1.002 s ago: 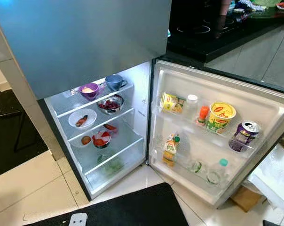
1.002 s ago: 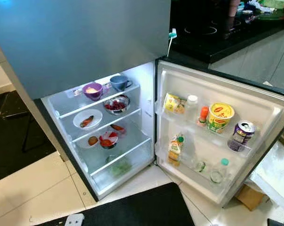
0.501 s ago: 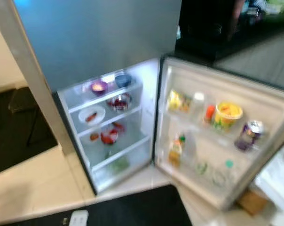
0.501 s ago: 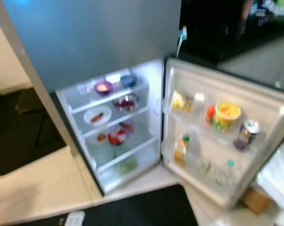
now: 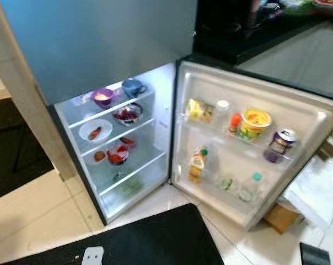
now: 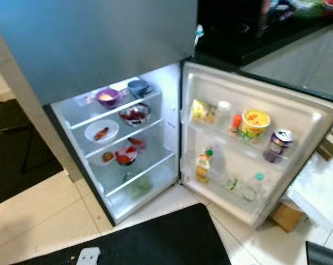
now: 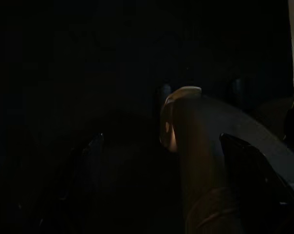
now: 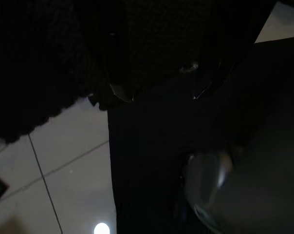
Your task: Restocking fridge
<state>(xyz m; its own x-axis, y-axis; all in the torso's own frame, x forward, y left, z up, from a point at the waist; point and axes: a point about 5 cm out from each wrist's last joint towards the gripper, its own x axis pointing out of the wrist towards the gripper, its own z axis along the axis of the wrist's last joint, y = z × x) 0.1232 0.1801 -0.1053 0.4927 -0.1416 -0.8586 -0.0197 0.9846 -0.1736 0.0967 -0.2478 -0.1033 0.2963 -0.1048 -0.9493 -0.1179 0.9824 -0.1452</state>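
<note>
Fridge (image 5: 100, 49): lower compartment stands open, lit inside; grey upper door closed above it.
Fridge door (image 5: 299, 118): swung wide toward 3 o'clock, two racks of goods on its inner face.
Black mat (image 5: 150, 240): on the tiled floor at 6 o'clock, before the open compartment.
Counter (image 5: 238, 33): dark, at 1 o'clock behind the door.
Top shelf: purple bowl (image 5: 102, 97) beside a blue mug (image 5: 133, 87), the mug toward 3 o'clock of the bowl.
Middle shelf: white plate (image 5: 95, 131) with a brown item; steel bowl (image 5: 127, 114) of red food at its 2 o'clock.
Lower shelf: bowl of red food (image 5: 118, 155); greens in the drawer below.
Upper door rack: yellow pack (image 5: 195, 110), white-capped bottle (image 5: 220, 112), orange-capped bottle (image 5: 233, 122), yellow tub (image 5: 253, 123), purple can (image 5: 278, 146), running from 9 to 3 o'clock.
Lower door rack: juice bottle (image 5: 197, 164), green-capped bottle (image 5: 248, 187).
Left gripper (image 7: 159, 161): wrist view very dark; fingers apart, a pale rounded shape between them, contact unclear.
Right gripper: wrist view shows tiles and dark mat; cannot tell the jaws.
</note>
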